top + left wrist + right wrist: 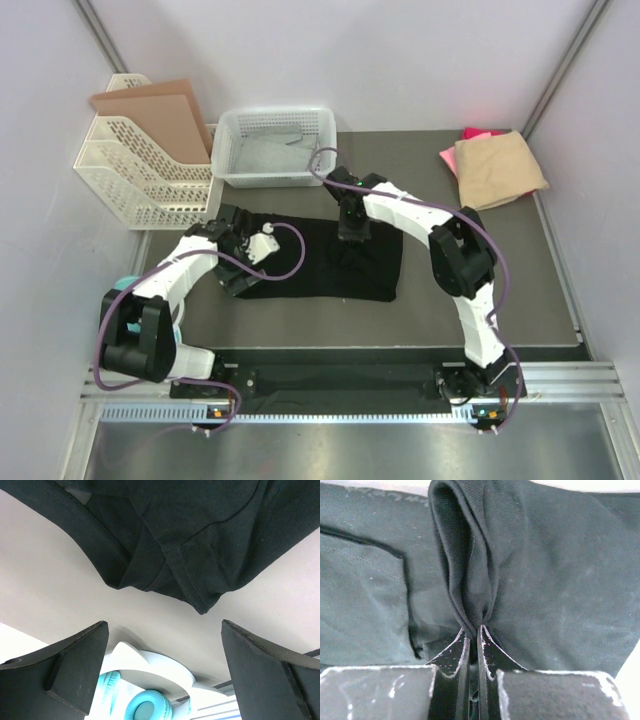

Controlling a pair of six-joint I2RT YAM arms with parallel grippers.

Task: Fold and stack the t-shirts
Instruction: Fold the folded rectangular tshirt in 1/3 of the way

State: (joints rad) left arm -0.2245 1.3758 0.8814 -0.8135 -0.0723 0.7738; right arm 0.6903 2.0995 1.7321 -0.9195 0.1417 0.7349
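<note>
The black t-shirt (330, 262) lies spread across the middle of the grey table. My right gripper (352, 234) stands over its upper middle, shut on a pinched ridge of the black cloth (470, 570). My left gripper (243, 272) hovers open at the shirt's left end, just off the hem (175, 575), with nothing between its fingers (75, 665). A folded tan t-shirt (498, 168) rests at the back right on top of a pink t-shirt (470, 137), of which only an edge shows.
A white mesh basket (275, 147) stands at the back centre. Behind the left arm, a white file rack (140, 180) holds brown cardboard sheets (160, 110). A metal rail (350, 385) runs along the near edge.
</note>
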